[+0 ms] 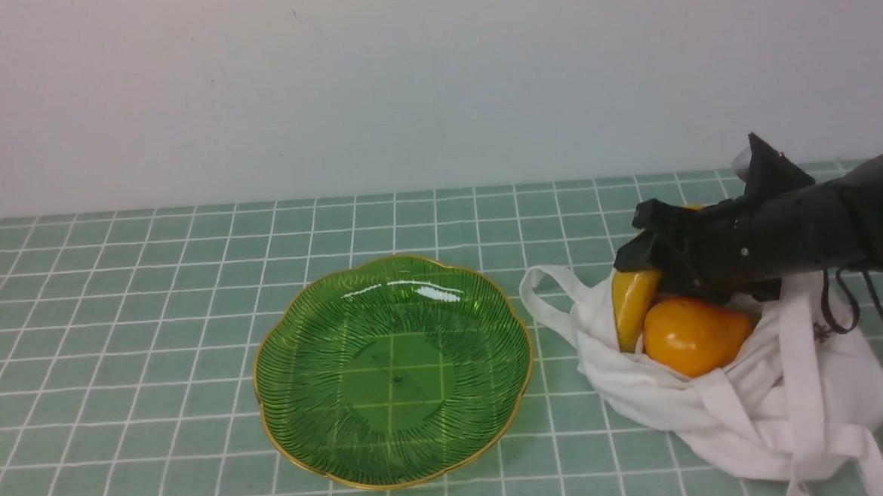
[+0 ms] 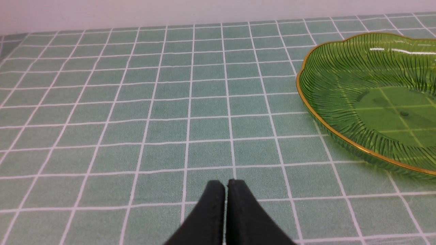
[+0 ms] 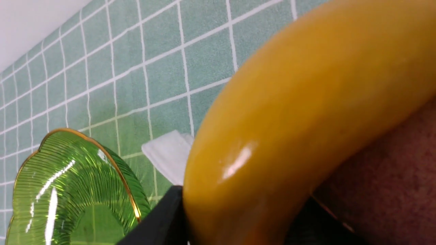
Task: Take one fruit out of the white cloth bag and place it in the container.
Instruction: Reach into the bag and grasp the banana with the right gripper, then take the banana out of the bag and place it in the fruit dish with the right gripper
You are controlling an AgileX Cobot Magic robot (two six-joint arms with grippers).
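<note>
No readable text; small dark mark [image 1: 821, 332] on white cloth bag [image 1: 759, 405] illegible.

You've got a glossy smooth banana [image 3: 289, 119], a soft matte white cloth bag [image 1: 759, 405], and a shiny ribbed see-through dish [image 1: 304, 361].

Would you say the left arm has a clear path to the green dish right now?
Probably yes: only bare tablecloth lies between its shut fingers and the dish.

The left gripper [image 2: 226, 184], its black fingers pressed together, is poised over a green checked tablecloth [image 2: 136, 102] near a gold-rimmed translucent green dish [image 2: 320, 92].
</note>
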